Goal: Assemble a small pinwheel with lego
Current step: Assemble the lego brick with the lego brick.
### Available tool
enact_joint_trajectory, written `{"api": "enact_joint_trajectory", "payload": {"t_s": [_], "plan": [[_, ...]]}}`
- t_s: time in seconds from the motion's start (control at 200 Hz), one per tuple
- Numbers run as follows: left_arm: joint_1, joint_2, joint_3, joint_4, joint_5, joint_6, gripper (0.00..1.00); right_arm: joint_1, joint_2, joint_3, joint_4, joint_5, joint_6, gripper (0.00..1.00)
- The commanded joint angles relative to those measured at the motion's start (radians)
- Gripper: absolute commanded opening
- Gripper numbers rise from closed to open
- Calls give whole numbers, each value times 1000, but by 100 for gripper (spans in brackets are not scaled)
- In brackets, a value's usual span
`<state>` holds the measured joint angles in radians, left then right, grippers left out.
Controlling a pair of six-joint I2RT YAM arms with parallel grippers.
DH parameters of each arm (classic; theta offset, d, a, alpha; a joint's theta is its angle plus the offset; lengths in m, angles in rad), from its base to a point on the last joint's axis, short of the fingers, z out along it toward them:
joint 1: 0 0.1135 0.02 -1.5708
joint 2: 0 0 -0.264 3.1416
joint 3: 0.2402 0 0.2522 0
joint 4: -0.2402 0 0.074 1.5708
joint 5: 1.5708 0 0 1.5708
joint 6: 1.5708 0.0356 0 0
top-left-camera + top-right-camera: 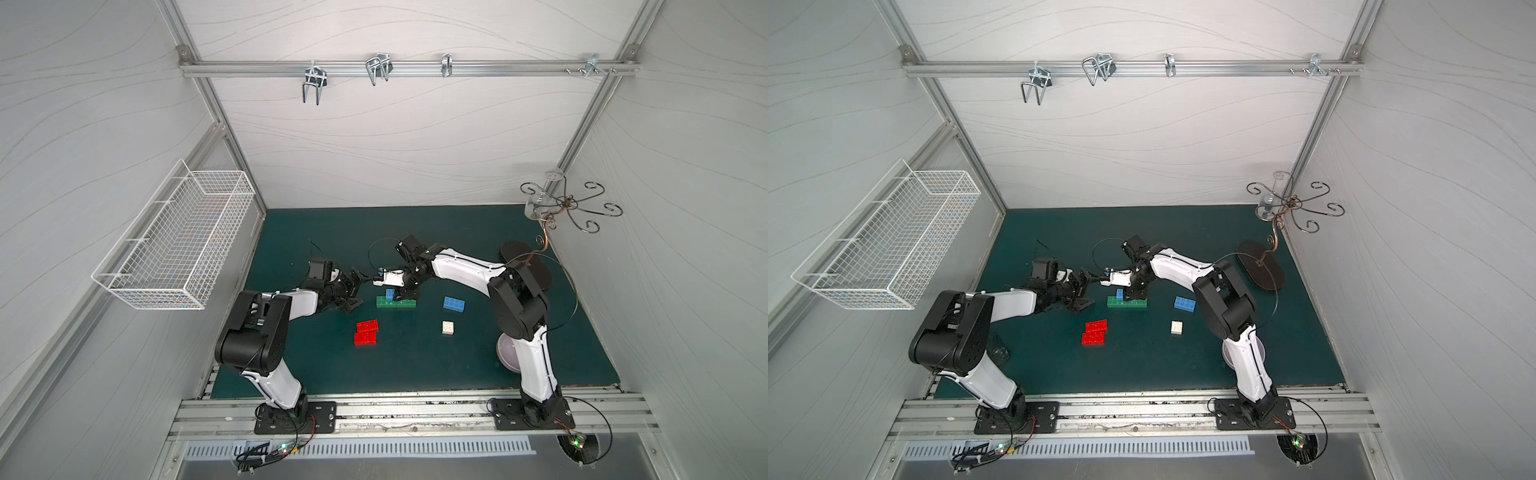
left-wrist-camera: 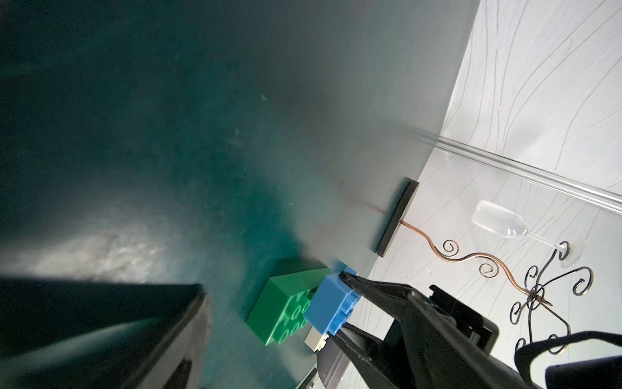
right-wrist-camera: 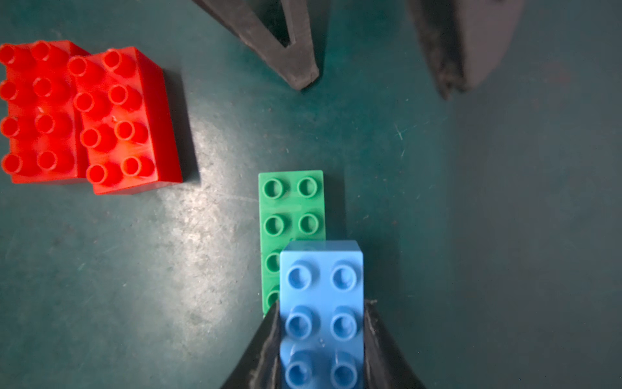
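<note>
- Noted two red bricks (image 1: 366, 331) lying side by side, touching, on the green mat (image 1: 415, 370), toward the front rail.
- Noted a loose blue brick (image 1: 454, 304) and a white square brick (image 1: 448, 328), apart from each other, on the right arm's side of the mat.
- Found a lilac bowl (image 1: 508, 355) largely hidden behind the right arm; logged a wire basket (image 1: 178, 245) on the left wall and a hook stand (image 1: 527, 266) in the far right corner.
- Located the pinwheel build (image 1: 395, 301) mid-mat: green bricks (image 1: 1127, 303) laid end to end, with the held blue brick (image 3: 321, 313) over one end, offset sideways; cannot tell whether seated on the studs.
- Found the right gripper (image 3: 322, 304) clenched on that brick's long sides, pointing down, forearm stretched in from the right.
- Found the left gripper (image 1: 357, 292) released, jaws wide and empty, just beside the green row's end, forearm low.
</note>
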<state>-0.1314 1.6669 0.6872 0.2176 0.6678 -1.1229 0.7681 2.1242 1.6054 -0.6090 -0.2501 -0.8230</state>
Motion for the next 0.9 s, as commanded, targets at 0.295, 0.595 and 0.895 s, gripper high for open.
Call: {"api": "enact_joint_trajectory", "payload": {"t_s": [0.295, 0.595, 0.895], "plan": [[8, 29, -17, 89, 48, -16, 94, 11, 102, -49, -126, 78, -24, 17], [8, 35, -7, 109, 61, -24, 94, -17, 64, -99, -102, 98, -43, 17], [9, 31, -11, 97, 62, -17, 94, 41, 114, -70, -122, 119, -46, 17]]}}
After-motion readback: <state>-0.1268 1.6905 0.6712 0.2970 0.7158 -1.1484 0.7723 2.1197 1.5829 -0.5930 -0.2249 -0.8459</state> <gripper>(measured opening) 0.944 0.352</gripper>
